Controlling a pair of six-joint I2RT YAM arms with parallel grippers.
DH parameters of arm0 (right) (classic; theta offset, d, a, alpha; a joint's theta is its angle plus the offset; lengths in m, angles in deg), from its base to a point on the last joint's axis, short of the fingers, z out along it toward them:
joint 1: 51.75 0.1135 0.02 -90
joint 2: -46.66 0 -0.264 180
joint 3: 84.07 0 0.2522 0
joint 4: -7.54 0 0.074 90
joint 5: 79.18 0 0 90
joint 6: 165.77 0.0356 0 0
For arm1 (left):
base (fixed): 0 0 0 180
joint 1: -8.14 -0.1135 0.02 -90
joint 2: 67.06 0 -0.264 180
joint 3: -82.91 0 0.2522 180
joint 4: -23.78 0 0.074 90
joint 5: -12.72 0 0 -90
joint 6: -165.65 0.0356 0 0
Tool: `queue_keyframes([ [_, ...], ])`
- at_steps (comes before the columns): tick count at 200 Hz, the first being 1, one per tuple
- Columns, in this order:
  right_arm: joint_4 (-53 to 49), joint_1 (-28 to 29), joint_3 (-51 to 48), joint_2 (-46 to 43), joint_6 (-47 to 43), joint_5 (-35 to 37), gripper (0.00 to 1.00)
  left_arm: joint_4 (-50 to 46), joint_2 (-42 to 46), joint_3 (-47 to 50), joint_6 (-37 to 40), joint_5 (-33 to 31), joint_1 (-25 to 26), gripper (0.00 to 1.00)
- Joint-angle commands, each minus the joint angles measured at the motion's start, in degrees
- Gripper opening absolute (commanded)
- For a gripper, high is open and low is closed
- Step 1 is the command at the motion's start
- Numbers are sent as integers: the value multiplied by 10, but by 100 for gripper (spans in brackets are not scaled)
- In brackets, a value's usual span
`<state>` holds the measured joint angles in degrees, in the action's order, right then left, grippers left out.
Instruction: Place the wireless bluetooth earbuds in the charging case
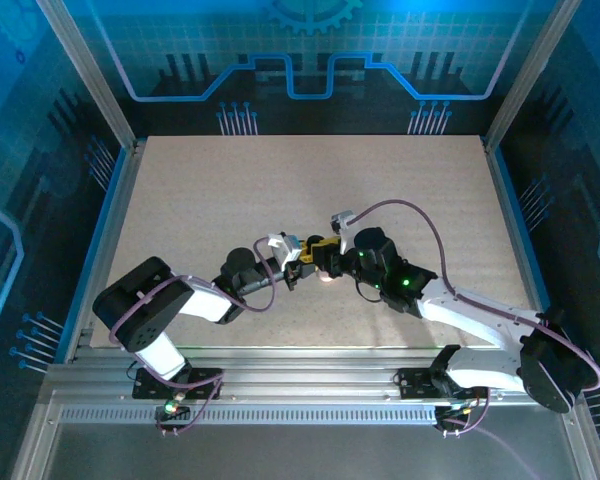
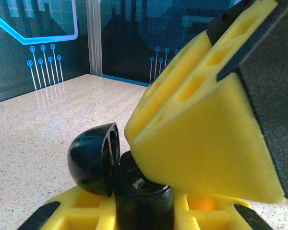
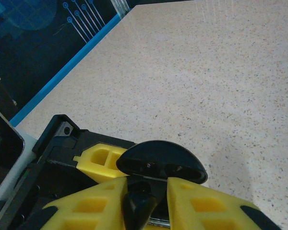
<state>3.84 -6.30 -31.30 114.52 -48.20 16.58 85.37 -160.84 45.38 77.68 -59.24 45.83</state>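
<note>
The black charging case (image 2: 141, 201) stands upright between the yellow fingers of my left gripper (image 2: 144, 213), which is shut on its body. Its domed lid (image 2: 93, 158) is swung open to the left. My right gripper (image 3: 146, 203) leans over the case's open mouth, its big yellow finger (image 2: 206, 139) covering most of it. A black earbud (image 3: 139, 206) sits between the right fingers, against the left one, with a dark gap to the other. The lid (image 3: 161, 160) shows just beyond the fingertips. Both grippers (image 1: 312, 266) meet at the middle of the table.
The speckled beige table (image 1: 280, 190) stretches out behind and beside the grippers. Blue rails and metal posts (image 1: 115, 200) bound it at the sides. The left gripper's yellow finger and black frame (image 3: 98, 158) lie close at the left of the right fingers.
</note>
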Motion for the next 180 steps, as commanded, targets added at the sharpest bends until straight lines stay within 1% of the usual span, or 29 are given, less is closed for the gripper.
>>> queue_keyframes([
  [1, -11, 4, 7, -3, 8, 8, 34, 38, 25, -9, 15, 5, 5, 18],
  [32, -5, 0, 6, -30, 11, -2, 41, 37, 25, -6, 19, 2, 5, 18],
  [51, -3, -12, -1, -60, 14, -36, 47, 37, 23, -3, 20, -1, 5, 18],
  [69, 9, -18, -15, -95, 15, -57, 49, 40, 22, -1, 18, -2, 5, 18],
  [84, 6, -28, -23, -118, 14, -72, 49, 44, 20, 0, 17, -2, 5, 18],
  [109, -35, -50, -22, -141, 13, -94, 48, 49, 18, -1, 15, 0, 5, 18],
  [151, -104, -89, -24, -143, 33, -115, 47, 49, 23, 1, 20, 1, 5, 18],
  [180, -126, -117, -23, -150, 45, -159, 46, 47, 22, 0, 19, 7, 5, 18],
])
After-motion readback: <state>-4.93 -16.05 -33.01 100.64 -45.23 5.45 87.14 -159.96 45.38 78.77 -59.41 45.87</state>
